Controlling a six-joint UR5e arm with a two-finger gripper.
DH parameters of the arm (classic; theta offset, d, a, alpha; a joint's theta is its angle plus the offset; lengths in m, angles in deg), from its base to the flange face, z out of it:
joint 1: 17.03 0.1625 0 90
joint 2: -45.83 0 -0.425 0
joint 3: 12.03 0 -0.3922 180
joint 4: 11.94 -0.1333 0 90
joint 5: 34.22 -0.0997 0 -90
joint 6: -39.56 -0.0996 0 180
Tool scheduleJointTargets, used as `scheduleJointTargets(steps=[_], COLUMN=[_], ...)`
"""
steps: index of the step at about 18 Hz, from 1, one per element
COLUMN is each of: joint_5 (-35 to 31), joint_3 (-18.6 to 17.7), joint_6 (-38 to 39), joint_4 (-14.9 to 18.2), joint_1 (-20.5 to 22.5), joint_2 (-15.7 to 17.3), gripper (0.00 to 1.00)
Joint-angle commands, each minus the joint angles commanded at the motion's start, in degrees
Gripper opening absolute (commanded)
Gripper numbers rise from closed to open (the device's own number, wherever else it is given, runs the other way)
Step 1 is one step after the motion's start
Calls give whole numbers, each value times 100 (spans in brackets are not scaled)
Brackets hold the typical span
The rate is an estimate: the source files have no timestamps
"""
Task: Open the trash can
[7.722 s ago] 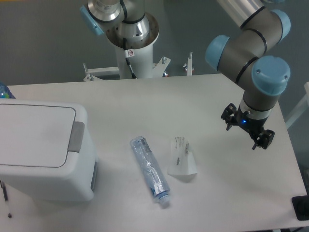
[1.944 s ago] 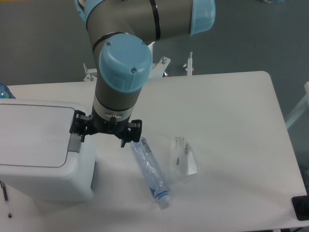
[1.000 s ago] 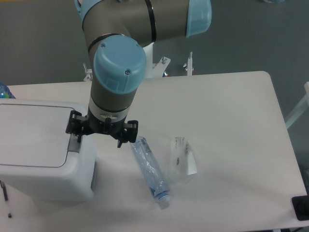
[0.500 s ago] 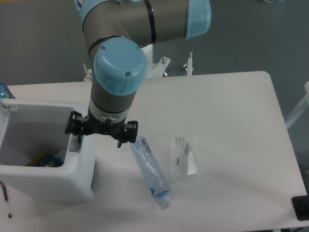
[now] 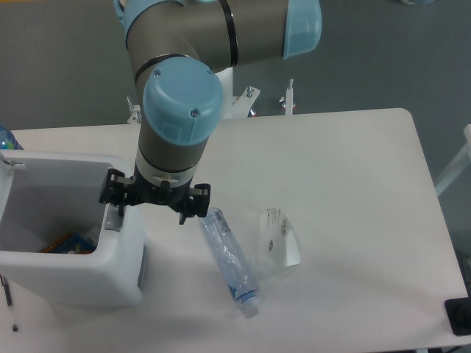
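The trash can (image 5: 73, 276) is a large boxy white bin at the left of the table. It stands open, and I can see coloured items (image 5: 66, 244) inside. Its lid is swung up at the far left, with only a small white edge (image 5: 10, 162) showing. The grey push tab (image 5: 110, 220) sits on the can's right rim. My gripper (image 5: 153, 201) points straight down over that rim. Its left finger (image 5: 112, 195) is right above the tab and its right finger (image 5: 197, 206) is over the table. The jaws look spread and hold nothing.
A crushed clear plastic bottle (image 5: 229, 257) lies just right of the gripper. A crumpled clear plastic piece (image 5: 278, 243) lies beside it. The arm's base (image 5: 221, 88) stands at the back edge. A black object (image 5: 459, 316) sits at the lower right corner.
Earlier the lid lay flat and shut; it has sprung open and the inside shows. The gripper has stayed at the push tab since it opened.
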Motion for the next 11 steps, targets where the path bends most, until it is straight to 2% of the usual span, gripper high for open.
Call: scheduleJointTargets(steps=[7, 11], joint_5=[-571, -782], joint_3=[-9, -70], joint_6=[-123, -614], joint_4=[-544, -993], joint_1=[9, 114], joint_2=[79, 53], gripper=[100, 100])
